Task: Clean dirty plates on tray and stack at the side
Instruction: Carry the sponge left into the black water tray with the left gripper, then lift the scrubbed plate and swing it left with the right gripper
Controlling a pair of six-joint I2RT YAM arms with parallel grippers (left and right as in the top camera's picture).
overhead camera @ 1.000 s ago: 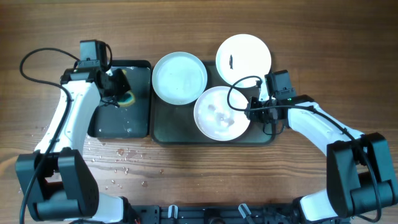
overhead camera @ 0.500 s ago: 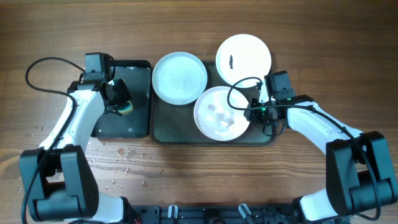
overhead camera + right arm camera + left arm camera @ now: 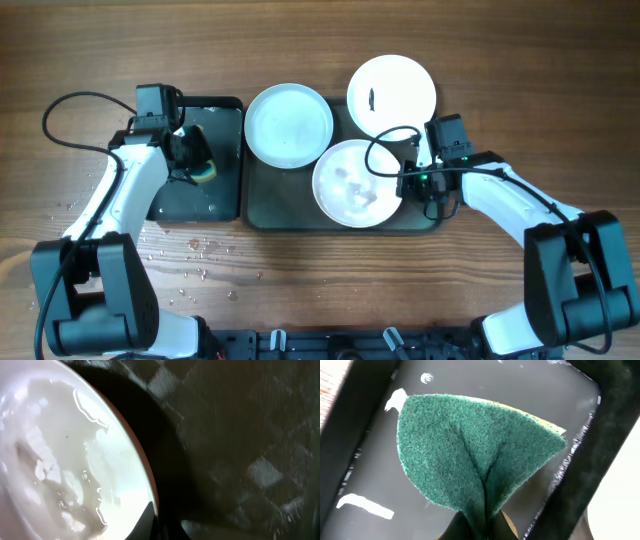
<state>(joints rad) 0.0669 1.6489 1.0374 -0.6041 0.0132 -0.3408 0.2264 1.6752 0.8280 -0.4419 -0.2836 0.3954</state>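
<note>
Three white plates rest on the dark grey-green tray (image 3: 268,208). The far-left plate (image 3: 289,125) looks clean. A dark smear marks the far-right plate (image 3: 392,95), which overhangs the tray's far edge. The near plate (image 3: 355,183) is wet and glossy (image 3: 65,460). My right gripper (image 3: 407,184) (image 3: 161,526) is shut on that plate's right rim, one finger over the rim and one under it. My left gripper (image 3: 192,163) (image 3: 481,531) is shut on a folded green sponge (image 3: 470,445) (image 3: 204,170) above the small black tray (image 3: 195,203).
The small black tray lies left of the big tray and is wet (image 3: 365,505). Water drops (image 3: 190,262) dot the wooden table at the front left. Cables loop from both arms.
My left arm has shifted a little toward the table's front with the sponge. My right gripper's jaws have closed on the near plate's rim.
</note>
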